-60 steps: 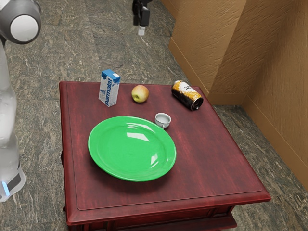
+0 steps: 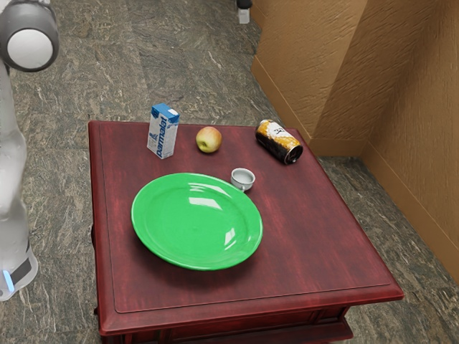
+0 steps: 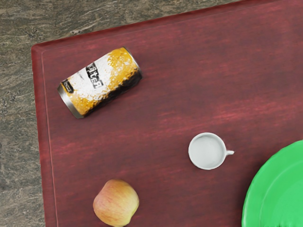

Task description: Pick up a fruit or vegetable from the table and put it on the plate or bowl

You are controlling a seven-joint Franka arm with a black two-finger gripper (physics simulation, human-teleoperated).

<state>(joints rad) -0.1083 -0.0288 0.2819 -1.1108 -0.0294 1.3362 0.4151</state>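
Since the earlier frame the pincer (image 2: 244, 11) has risen farther from the apple (image 2: 209, 139), which lies ungrasped; whether the pincer is open or closed cannot be told.

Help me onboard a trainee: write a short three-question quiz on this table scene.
1. True or false: the can stands upright.
2. Which item is the fruit to pick? A carton, B apple, C can.
3. Fill in: the white cup stands between the can and the green ____.
Key: 1 false, it lies on its side; 2 B; 3 plate.
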